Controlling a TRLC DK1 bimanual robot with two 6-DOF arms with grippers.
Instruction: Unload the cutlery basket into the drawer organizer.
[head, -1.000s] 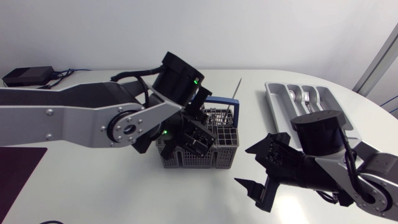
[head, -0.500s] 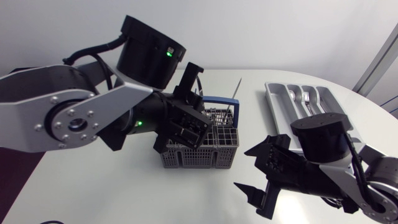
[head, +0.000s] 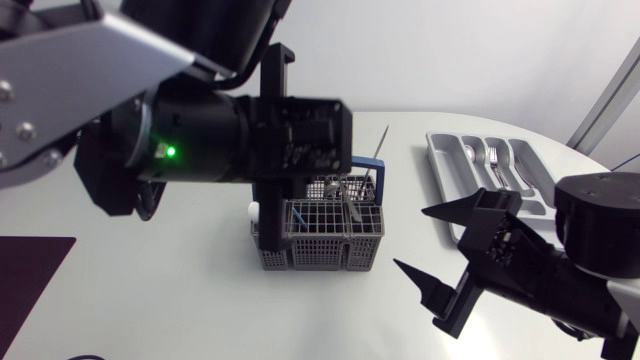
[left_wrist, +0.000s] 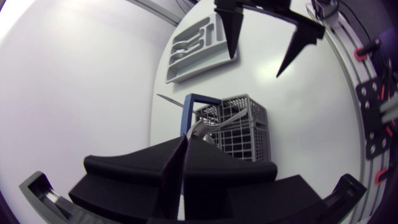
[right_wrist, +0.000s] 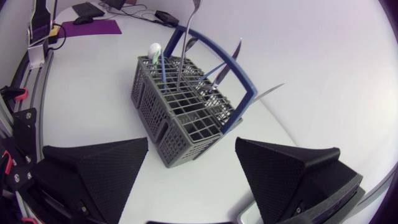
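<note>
Several utensils (right_wrist: 180, 62) stand in the basket (head: 320, 252), forks (head: 492, 156) lie in the organizer (head: 441, 152).

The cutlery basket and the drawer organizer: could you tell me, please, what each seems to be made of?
Cutlery basket: probably moulded plastic, matte grey, judging by its thick lattice walls; its blue handle looks plastic too. Drawer organizer: likely plastic, pale grey with a soft sheen and rounded moulded compartments, though painted metal cannot be ruled out.
</note>
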